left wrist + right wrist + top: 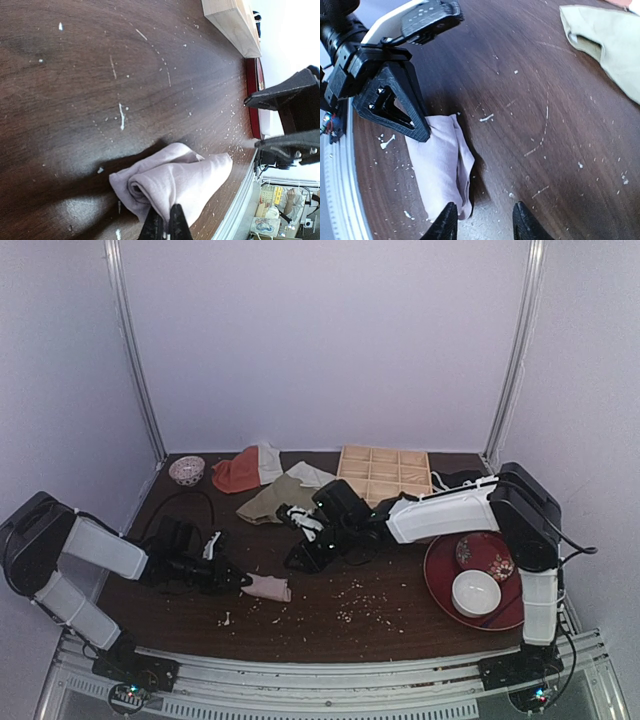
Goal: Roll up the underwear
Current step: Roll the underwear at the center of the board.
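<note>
Dark, speckled wood of the bench [75,75] is lying bare around the work, close to the front edge. The left tool [165,226] is pinching tight on one edge of the underwear [175,182], its jaws showing no gap and the pink cloth bunching under them. The underwear is sitting as a short, loose roll, with one spiral end showing and an outer flap hanging slack. The right tool [485,222] is hovering at the roll's other end, jaws standing partly apart and gripping nothing. One of its fingers is sitting just beside the cloth, and I cannot tell whether it is touching.

The roll is looking nearly done, so the step in hand is probably tidying and letting go. Doing it well is calling for the left tool to be pinning the roll while the slack flap is being tucked. It should then be opening and lifting straight up without dragging, so the layers are not springing loose. The right tool should be pressing gently on the free end rather than shoving sideways, since soft cloth is likely to slide on smooth wood. Farther out, the olive cloth [605,45] is lying well apart.
</note>
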Tool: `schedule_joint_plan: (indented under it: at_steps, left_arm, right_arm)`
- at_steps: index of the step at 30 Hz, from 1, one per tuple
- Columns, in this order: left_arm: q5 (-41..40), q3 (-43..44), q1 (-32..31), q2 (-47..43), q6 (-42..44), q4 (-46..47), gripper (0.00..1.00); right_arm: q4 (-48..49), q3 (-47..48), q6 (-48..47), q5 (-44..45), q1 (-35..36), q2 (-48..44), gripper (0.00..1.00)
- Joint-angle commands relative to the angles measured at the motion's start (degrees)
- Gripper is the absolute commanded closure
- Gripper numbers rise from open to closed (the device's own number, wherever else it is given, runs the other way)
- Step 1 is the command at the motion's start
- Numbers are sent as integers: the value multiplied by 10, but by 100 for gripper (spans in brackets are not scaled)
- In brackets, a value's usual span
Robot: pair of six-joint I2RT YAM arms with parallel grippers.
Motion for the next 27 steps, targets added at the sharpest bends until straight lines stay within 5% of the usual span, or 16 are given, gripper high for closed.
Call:
schedule_joint_plan:
  at_steps: [1,10,27]
  left_arm:
    - [4,7,-2,2,6,13,100]
    - [3,6,-2,-1,7,10,100]
    - [4,4,-2,0,5,12,100]
  right_arm:
    - [32,-11,-79,72,36,-5,59]
    - [27,21,-158,111,86,30,51]
    - [4,59,-193,141,91,79,51]
